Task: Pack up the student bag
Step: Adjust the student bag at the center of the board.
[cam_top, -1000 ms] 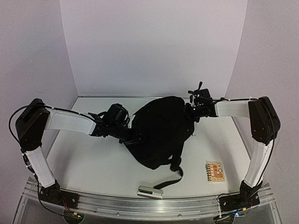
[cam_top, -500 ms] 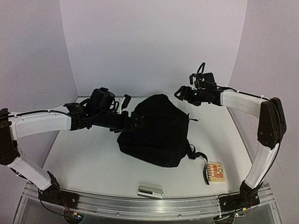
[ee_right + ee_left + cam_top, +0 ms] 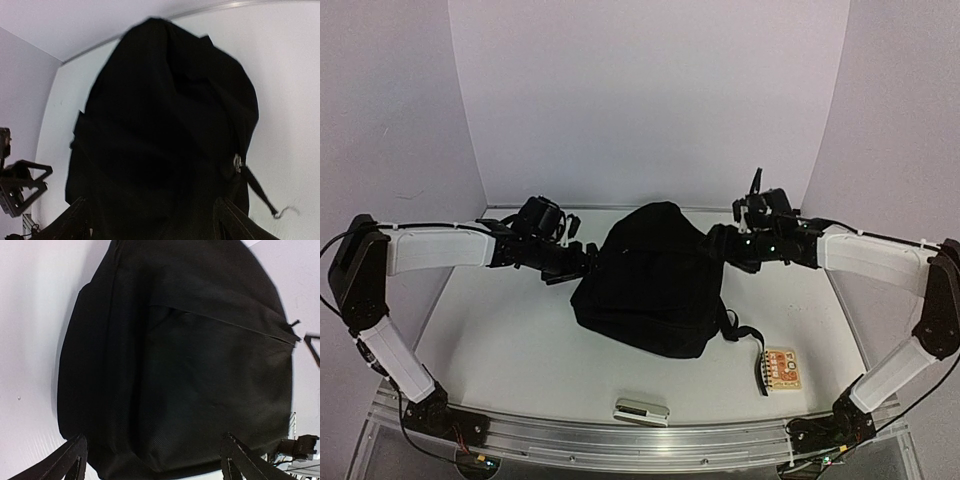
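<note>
student bag (image 3: 650, 285) slumped between left gripper (image 3: 587, 257) and right gripper (image 3: 717, 245), each just beside it (jaws spread, gripping nothing).

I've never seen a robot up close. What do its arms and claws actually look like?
The left arm and right arm are built from long white boxy segments linked by chunky black joints, with thin black cables running along them. The left gripper and right gripper are black, each with two slim dark fingers. Both bases sit on a silver metal rail.
</note>
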Robot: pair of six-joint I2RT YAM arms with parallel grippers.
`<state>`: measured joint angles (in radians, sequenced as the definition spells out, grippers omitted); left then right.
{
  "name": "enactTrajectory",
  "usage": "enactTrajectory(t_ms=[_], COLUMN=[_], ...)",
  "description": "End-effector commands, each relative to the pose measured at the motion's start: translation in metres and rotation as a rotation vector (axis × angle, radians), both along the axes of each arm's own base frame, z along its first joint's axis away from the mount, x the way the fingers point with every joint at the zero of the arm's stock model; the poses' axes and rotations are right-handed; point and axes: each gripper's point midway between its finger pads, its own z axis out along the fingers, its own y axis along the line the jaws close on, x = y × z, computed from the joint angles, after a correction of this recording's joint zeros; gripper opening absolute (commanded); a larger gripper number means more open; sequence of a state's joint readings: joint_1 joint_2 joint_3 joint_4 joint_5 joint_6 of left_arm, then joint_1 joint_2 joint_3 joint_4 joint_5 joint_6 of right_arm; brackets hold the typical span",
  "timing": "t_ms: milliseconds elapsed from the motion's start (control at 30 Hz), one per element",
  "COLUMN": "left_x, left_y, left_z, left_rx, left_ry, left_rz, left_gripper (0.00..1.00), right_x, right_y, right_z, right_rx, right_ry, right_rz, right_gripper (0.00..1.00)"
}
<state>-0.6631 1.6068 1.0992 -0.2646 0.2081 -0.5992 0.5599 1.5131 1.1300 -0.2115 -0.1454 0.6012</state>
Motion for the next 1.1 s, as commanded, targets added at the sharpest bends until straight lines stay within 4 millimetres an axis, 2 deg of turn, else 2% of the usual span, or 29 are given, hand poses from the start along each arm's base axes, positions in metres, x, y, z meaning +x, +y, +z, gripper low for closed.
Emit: enactTrajectory(t_ms=[0,33,100,200,267,300,400,500,633,767,800,933,1000,1067], left_x=[0.026,0.028,0.029,0.029,0.025,0.022,0.011,-0.008,-0.044,-0.082,-0.088,-0.09,-0.088,-0.086], left_y=[-0.02,-0.022,-0.027,-0.033,-0.037,-0.039,-0.042,-0.044,-0.065,-0.098,-0.102,-0.087,-0.073,-0.056], left_z=[0.012,0.008,-0.001,-0.02,-0.029,-0.032,-0.039,-0.041,-0.029,-0.018,-0.016,-0.003,0.015,0.029], left_rx=[-0.053,-0.052,-0.05,-0.036,-0.041,-0.051,-0.075,-0.088,-0.133,-0.171,-0.175,-0.184,-0.186,-0.178], left_ry=[-0.067,-0.061,-0.047,-0.006,0.018,0.03,0.059,0.069,0.059,0.056,0.063,0.054,0.015,-0.015], left_rz=[-0.035,-0.04,-0.06,-0.09,-0.114,-0.127,-0.153,-0.178,-0.239,-0.31,-0.308,-0.221,-0.165,-0.106], left_gripper=[0.89,0.85,0.69,0.47,0.36,0.27,0.11,0.05,0.01,0.01,0.03,0.24,0.42,0.59], right_x=[-0.034,-0.041,-0.05,-0.055,-0.054,-0.051,-0.034,-0.014,0.017,0.047,0.053,0.061,0.056,0.048], right_y=[-0.007,-0.007,-0.005,0.004,0.006,0.007,0.006,0.009,0.015,0.01,0.009,0.005,0.001,-0.002], right_z=[-0.03,-0.039,-0.05,-0.059,-0.061,-0.06,-0.056,-0.052,-0.049,-0.048,-0.048,-0.024,-0.007,0.011], right_rx=[-0.01,-0.014,-0.016,-0.002,0.003,-0.002,-0.048,-0.096,-0.158,-0.181,-0.184,-0.209,-0.219,-0.217], right_ry=[0.108,0.128,0.154,0.169,0.16,0.148,0.1,0.056,0.005,-0.011,-0.013,-0.051,-0.072,-0.092], right_rz=[-0.053,-0.053,-0.046,-0.007,-0.002,-0.003,-0.031,-0.039,-0.052,-0.083,-0.087,-0.081,-0.07,-0.061], right_gripper=[0.77,0.75,0.69,0.45,0.28,0.22,0.08,0.04,0.02,0.02,0.08,0.43,0.53,0.59])
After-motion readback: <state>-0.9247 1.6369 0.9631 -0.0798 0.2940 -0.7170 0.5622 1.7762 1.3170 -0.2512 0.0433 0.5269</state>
